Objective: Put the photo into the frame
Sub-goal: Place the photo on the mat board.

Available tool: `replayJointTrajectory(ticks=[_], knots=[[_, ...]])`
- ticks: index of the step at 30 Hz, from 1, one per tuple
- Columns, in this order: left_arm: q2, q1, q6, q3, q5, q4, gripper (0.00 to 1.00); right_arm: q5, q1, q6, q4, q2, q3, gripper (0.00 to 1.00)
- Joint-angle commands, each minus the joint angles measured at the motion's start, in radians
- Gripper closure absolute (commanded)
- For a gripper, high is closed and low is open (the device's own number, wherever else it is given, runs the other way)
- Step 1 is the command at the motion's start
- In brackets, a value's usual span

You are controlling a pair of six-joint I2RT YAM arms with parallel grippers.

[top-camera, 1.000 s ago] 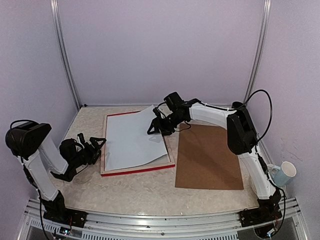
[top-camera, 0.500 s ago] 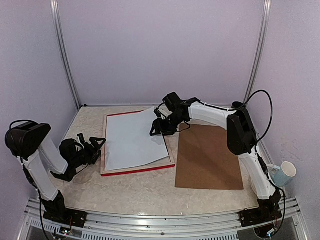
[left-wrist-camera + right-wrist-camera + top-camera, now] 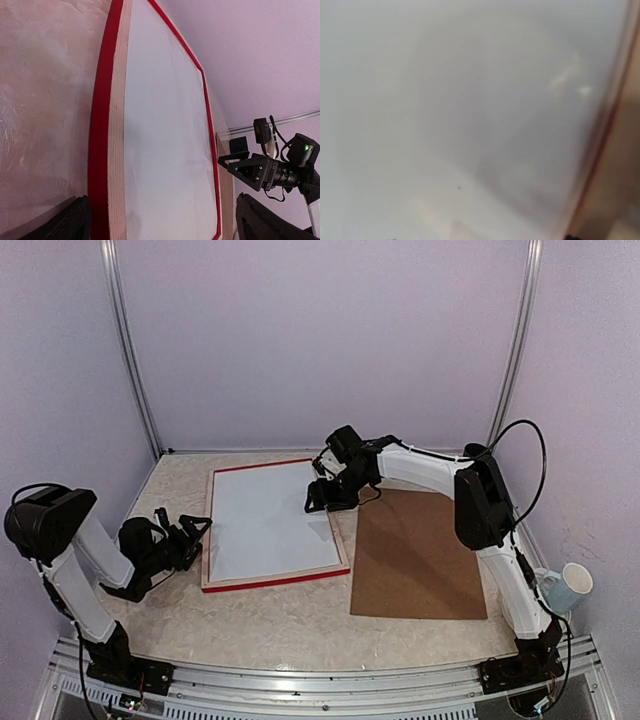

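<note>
Photo (image 3: 268,525) lies flat inside frame (image 3: 275,580), white side up. My left gripper (image 3: 188,528) is spread wide just left of frame. My right gripper (image 3: 320,495) is over frame's R edge, can't tell its gap tbh. Brown board (image 3: 415,555) sits right of frame.

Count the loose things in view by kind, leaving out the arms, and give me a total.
Red frame: 1
White sheet lying in the frame: 1
Brown panel: 1
Cup: 1
White plate: 1
Black object: 1
Total: 6
</note>
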Motion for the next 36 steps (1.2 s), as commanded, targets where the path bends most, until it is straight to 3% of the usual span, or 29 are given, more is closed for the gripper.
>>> replayJointTrajectory(ticks=[1,4,13,23,36], knots=[[-0.012,0.004,0.030,-0.023,-0.022,-0.134,0.01,0.079,0.008,-0.029,-0.021,-0.065,-0.017,0.27],[-0.033,0.007,0.044,-0.022,-0.029,-0.158,0.01,0.109,0.007,-0.042,-0.025,-0.079,-0.023,0.24],[-0.157,0.005,0.111,-0.009,-0.078,-0.302,0.01,0.181,-0.014,-0.057,0.006,-0.152,-0.126,0.03],[-0.318,-0.047,0.198,0.051,-0.184,-0.512,0.01,0.025,-0.031,-0.047,0.149,-0.218,-0.326,0.02],[-0.457,-0.123,0.268,0.132,-0.301,-0.698,0.01,-0.098,0.018,-0.059,0.218,-0.192,-0.374,0.04]])
